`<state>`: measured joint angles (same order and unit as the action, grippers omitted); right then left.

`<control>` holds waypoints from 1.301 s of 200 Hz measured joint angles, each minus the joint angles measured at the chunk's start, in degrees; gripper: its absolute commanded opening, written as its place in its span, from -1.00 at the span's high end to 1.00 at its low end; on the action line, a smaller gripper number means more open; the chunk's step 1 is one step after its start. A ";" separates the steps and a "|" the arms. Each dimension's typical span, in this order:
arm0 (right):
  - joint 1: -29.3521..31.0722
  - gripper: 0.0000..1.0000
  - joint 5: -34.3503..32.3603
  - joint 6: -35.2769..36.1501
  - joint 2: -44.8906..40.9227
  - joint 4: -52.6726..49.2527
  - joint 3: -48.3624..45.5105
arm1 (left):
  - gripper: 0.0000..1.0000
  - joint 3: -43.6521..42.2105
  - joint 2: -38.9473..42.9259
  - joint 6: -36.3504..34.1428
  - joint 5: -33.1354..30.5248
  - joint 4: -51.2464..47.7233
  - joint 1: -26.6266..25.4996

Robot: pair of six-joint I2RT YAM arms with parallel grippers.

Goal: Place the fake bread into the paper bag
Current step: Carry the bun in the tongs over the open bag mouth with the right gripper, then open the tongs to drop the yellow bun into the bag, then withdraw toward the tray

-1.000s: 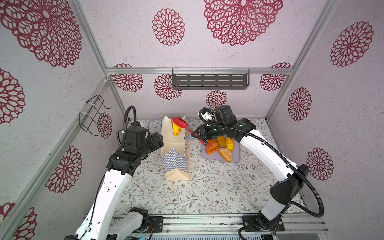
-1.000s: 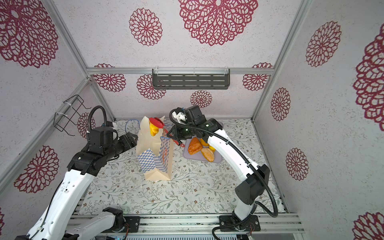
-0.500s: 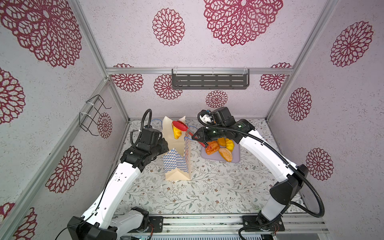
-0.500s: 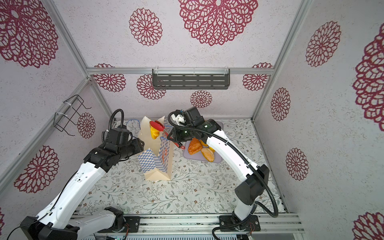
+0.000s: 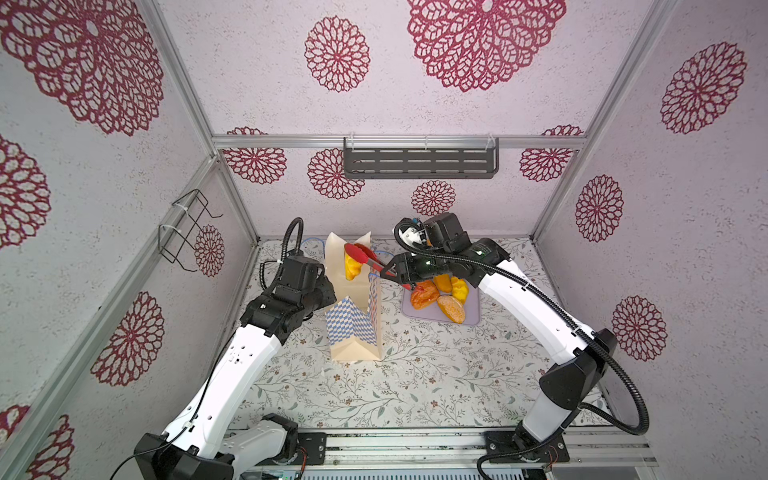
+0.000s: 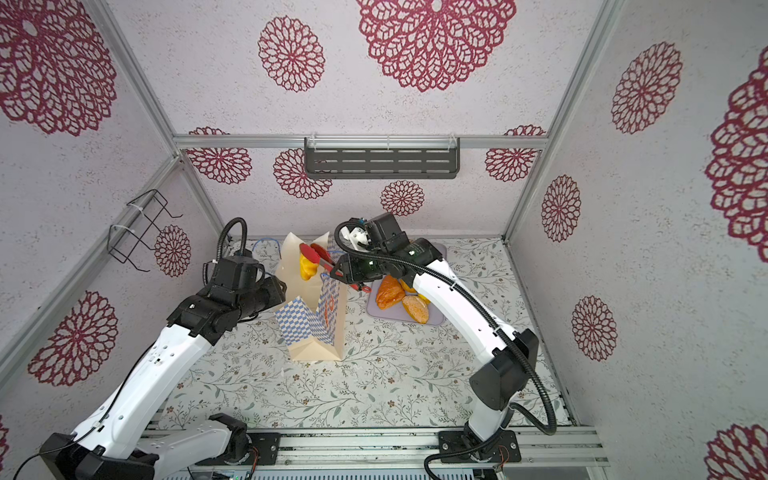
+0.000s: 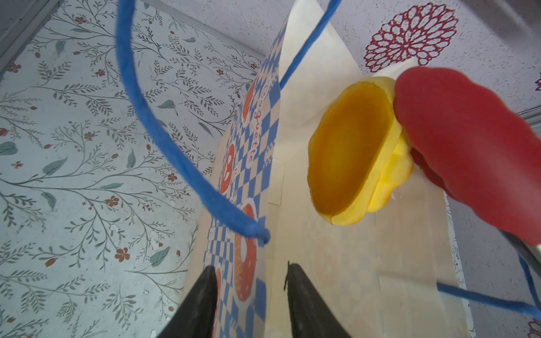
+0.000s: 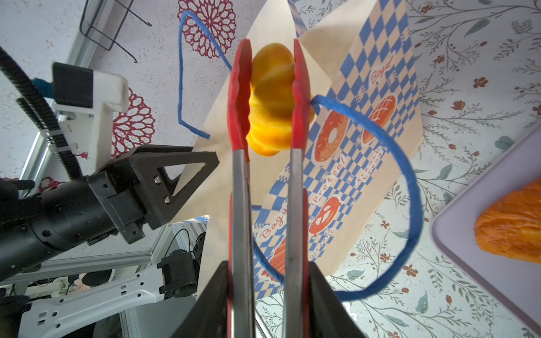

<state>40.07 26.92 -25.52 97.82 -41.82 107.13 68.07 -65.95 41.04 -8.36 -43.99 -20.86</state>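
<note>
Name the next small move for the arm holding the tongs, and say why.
Probably ease the right gripper open a little, so the red tongs spread and drop the yellow bread. The tongs pinch it over the open mouth of the paper bag, and the left gripper straddles the bag's wall, seemingly steadying it.

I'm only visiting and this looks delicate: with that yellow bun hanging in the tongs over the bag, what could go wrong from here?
The red tongs in the right gripper lie right by the blue cord handle; pulling back might snag it and tip the paper bag.
The yellow braided bun hangs close to one bag wall, so it may catch the rim when let go.
The left gripper straddles the bag's wall without pinching it, so the bag seems barely steadied.
</note>
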 measured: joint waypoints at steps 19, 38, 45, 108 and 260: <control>0.00 0.09 0.31 0.00 0.00 0.28 0.00 | 0.14 0.00 0.00 0.00 0.00 0.02 -0.07; 0.00 0.07 0.33 -0.04 0.00 0.37 0.11 | 0.14 0.00 0.00 0.02 -0.04 0.02 -0.09; 0.00 0.06 0.33 -0.04 0.00 0.42 0.15 | 0.14 0.00 0.00 0.02 -0.09 0.02 -0.11; 0.00 0.02 0.33 -0.02 0.00 0.76 1.75 | 0.13 0.00 0.04 0.00 -0.15 0.02 -0.11; -10.54 0.09 0.24 0.02 -9.77 -0.57 2.99 | -0.64 1.97 1.60 -0.57 -2.03 -1.49 -0.15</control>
<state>29.54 27.16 -25.50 88.05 -42.39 110.13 70.04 -64.36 40.47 -10.39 -45.47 -21.02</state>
